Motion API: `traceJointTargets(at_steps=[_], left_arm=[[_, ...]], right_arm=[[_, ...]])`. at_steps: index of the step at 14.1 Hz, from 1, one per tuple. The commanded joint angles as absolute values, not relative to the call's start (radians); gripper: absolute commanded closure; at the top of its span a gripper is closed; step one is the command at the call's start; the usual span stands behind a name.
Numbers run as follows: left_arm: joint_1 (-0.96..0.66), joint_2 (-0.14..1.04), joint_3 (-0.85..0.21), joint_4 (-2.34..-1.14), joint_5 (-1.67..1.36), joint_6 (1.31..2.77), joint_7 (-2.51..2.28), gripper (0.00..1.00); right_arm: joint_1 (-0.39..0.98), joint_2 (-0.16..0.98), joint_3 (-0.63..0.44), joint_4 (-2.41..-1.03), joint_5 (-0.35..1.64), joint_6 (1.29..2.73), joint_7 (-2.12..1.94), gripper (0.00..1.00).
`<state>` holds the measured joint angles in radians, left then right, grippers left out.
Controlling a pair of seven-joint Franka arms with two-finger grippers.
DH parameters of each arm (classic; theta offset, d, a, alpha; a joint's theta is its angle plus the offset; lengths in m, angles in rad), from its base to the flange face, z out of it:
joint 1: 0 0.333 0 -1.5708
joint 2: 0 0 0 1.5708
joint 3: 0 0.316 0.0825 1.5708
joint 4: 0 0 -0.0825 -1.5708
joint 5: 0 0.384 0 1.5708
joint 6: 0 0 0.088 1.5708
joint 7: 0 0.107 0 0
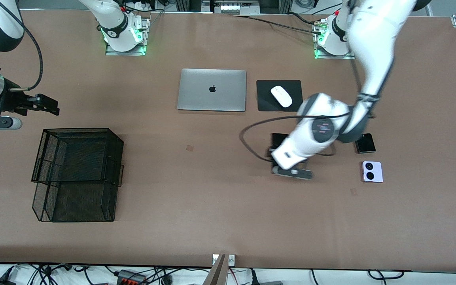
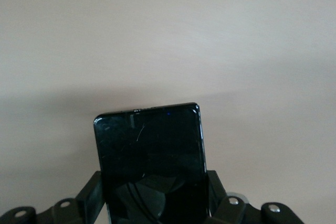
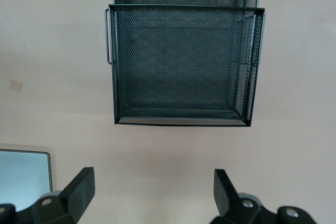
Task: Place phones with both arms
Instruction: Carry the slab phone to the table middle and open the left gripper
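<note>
My left gripper point(image 2: 155, 203) is clamped on the long black slab phone point(image 2: 151, 166); in the left wrist view its two black fingers point(image 2: 90, 199) press the phone's long edges and the glossy slab juts out between them. In the front view that gripper point(image 1: 287, 168) sits low over the brown table point(image 1: 196, 190), toward the left arm's end, and only one corner of the slab point(image 1: 278, 139) shows past the white wrist. The phone is lifted off the surface.

The small squarish black phone point(image 1: 365, 143) lies flat on the table just beside my left forearm. The small squarish white phone with two black circles point(image 1: 371, 171) lies close by it, nearer to the front camera.

My right gripper point(image 3: 152, 190) waits with its jaws spread wide and nothing between them. In the front view it point(image 1: 50, 105) hangs at the right arm's end of the table, close by the black wire-mesh two-tier tray point(image 1: 77, 174).

A closed silver laptop point(image 1: 212, 90) and a white computer mouse point(image 1: 281, 96) on a black mat point(image 1: 265, 101) lie between the two bases.
</note>
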<state>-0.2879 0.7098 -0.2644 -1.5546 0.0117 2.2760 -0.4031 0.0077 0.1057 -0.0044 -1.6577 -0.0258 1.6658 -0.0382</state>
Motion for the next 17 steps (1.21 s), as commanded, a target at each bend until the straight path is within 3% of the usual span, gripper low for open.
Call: traceJointTargets(at_steps=[1, 4, 6, 7, 8, 10, 15, 17], left_arm=[[-0.397, 0.886, -0.25, -1.346, 0.028, 2.263, -0.514, 0.63], [-0.44, 0.942, -0.253, -1.305, 0.021, 2.304, -0.532, 0.63], [-0.462, 0.968, -0.255, -1.312, 0.021, 2.361, -0.552, 0.52], [-0.463, 0.972, -0.253, -1.312, 0.028, 2.371, -0.551, 0.04], [-0.459, 0.968, -0.255, -1.31, 0.028, 2.372, -0.551, 0.0], [-0.428, 0.916, -0.249, -1.33, 0.026, 2.323, -0.554, 0.0], [-0.324, 0.741, -0.149, -1.338, 0.182, 1.865, -0.551, 0.0], [-0.254, 0.73, -0.146, -1.338, 0.273, 1.764, -0.546, 0.0]], right_arm=[[0.024, 0.182, -0.003, -1.586, -0.005, 1.66, -0.043, 0.0], [0.028, 0.216, -0.003, -1.586, 0.046, 1.678, -0.044, 0.0], [0.029, 0.227, -0.003, -1.586, 0.046, 1.7, -0.044, 0.0], [0.029, 0.227, -0.003, -1.586, 0.048, 1.703, -0.044, 0.0], [0.029, 0.227, -0.003, -1.586, 0.048, 1.704, -0.043, 0.0], [0.029, 0.235, -0.003, -1.588, 0.049, 1.727, -0.043, 0.0], [0.064, 0.265, 0.003, -1.591, 0.055, 1.73, -0.043, 0.0], [0.101, 0.284, 0.003, -1.588, 0.074, 1.732, -0.044, 0.0]])
